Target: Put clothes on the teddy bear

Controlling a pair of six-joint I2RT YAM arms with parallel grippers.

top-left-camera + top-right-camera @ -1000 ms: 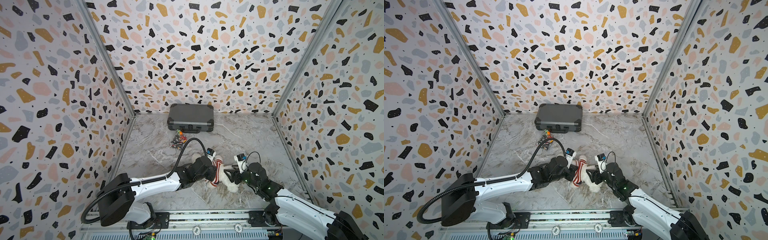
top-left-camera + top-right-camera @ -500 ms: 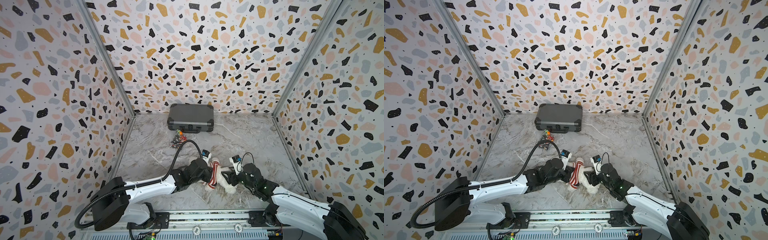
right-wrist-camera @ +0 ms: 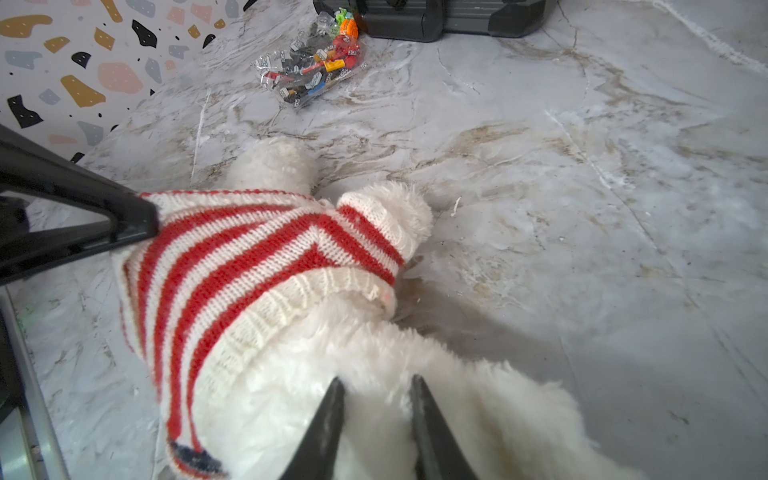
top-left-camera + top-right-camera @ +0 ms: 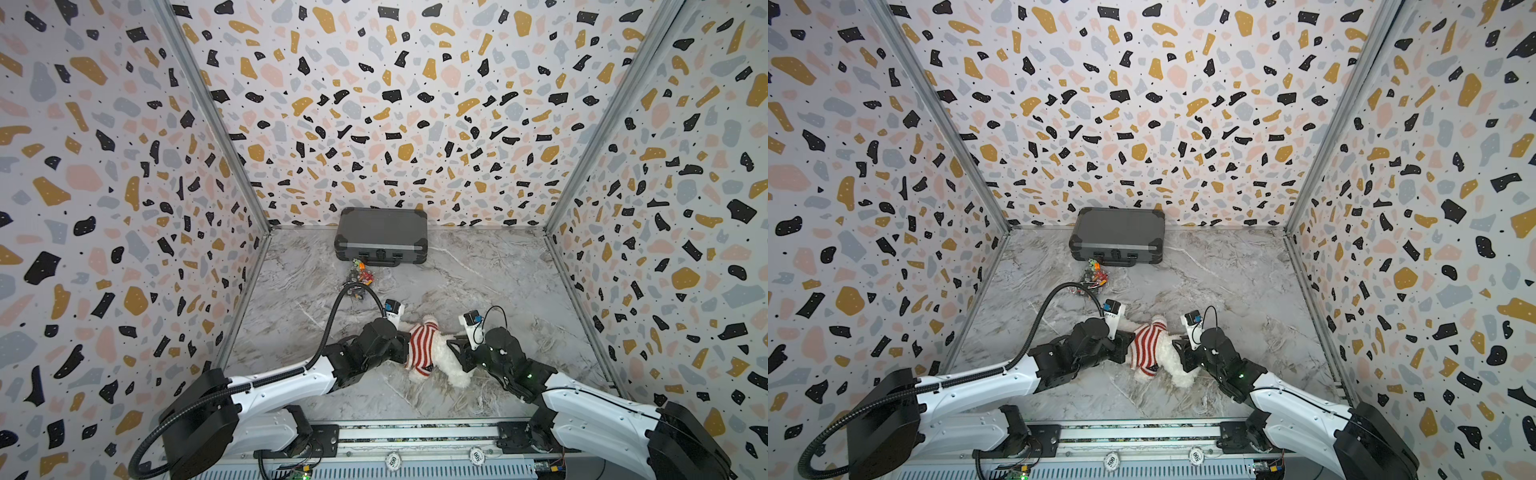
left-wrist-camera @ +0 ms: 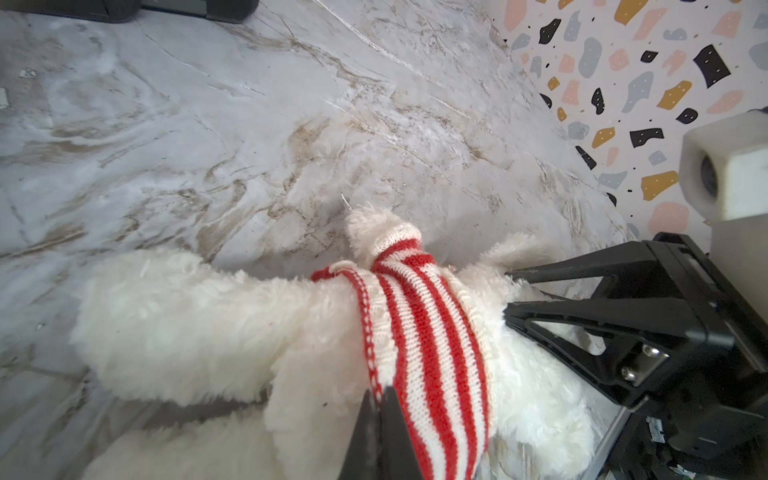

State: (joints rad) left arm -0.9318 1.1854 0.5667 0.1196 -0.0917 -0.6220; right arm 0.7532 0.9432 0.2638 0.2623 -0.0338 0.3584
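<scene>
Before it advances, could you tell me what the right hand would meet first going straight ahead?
The fluffy white plush teddy bear: its fur sits between the right hand's jaws, so contact looks immediate.

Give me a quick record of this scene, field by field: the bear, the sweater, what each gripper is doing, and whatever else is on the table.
teddy bear: white plush, lying on the marble table between the two grippers
sweater: red-and-white striped, around the bear's body, one limb through a sleeve
left gripper: shut on the sweater's edge
right gripper: jaws narrow, bear's fur pinched between them
other items: dark case by the back wall; clear bag of small coloured parts in front of it
</scene>
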